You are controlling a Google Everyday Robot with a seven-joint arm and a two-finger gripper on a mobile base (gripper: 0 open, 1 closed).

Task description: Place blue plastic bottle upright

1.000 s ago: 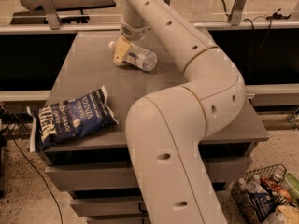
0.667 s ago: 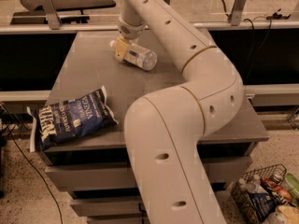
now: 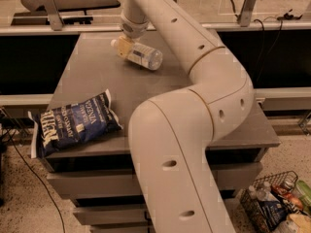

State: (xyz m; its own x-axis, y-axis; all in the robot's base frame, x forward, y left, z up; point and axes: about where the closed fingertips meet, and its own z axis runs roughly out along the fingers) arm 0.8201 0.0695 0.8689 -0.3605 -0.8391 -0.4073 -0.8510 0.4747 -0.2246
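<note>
Your claw [image 3: 124,45] sits over the far part of the bench [image 3: 97,79], right at the white-capped end of the blue plastic bottle [image 3: 145,57]. You cannot tell how far open it is, or whether it grips the bottle. The bottle lies on its side, not upright. A dark blue crisp bag [image 3: 73,123] lies at the bench's near left edge, well apart.

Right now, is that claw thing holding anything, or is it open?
Gripper: at the blue plastic bottle near its cap, at the far end of the table; how far open it is, or whether it grips the bottle, cannot be told.
</note>
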